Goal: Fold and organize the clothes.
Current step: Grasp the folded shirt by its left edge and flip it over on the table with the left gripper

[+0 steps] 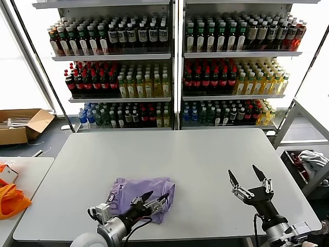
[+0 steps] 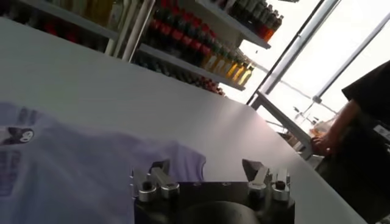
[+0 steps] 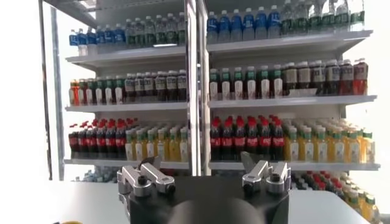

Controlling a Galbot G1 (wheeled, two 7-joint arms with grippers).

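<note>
A wide grey table (image 1: 205, 164) stands before tall shelves (image 1: 175, 56) packed with rows of bottles (image 1: 221, 77). A cardboard box (image 1: 20, 126) on the floor at left holds items too small to make out. The lavender T-shirt (image 1: 141, 193) lies folded near the table's front edge. The left gripper (image 1: 153, 196) hovers over it, fingers apart; the right gripper (image 1: 247, 176) is raised over bare table, fingers spread wide.
</note>
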